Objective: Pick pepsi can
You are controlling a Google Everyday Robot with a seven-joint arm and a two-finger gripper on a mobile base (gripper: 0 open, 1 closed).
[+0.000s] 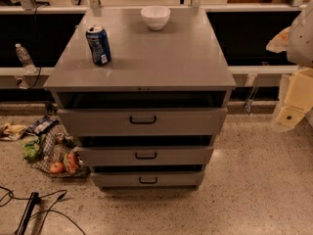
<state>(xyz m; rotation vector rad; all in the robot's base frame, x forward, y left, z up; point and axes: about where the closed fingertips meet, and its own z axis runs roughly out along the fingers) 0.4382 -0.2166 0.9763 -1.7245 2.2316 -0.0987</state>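
- Pepsi can [98,44]: upright on the cabinet top [161,58], left side, well apart from the white bowl [155,17].
- Gripper [292,104]: at the right frame edge, off the cabinet; whether spread or closed cannot be told.
- Advice: cross leftward above the top and grasp the can at mid-height.

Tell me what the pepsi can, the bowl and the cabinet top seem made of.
Pepsi can: likely metal, glossy blue print, silver rim. White bowl: probably glazed ceramic, perhaps plastic; smooth with a faint sheen. Cabinet top: grey, semi-gloss, laminate or painted metal; soft reflections. Gripper, at the right edge beside the cabinet: pale, matte, plastic-looking casing.
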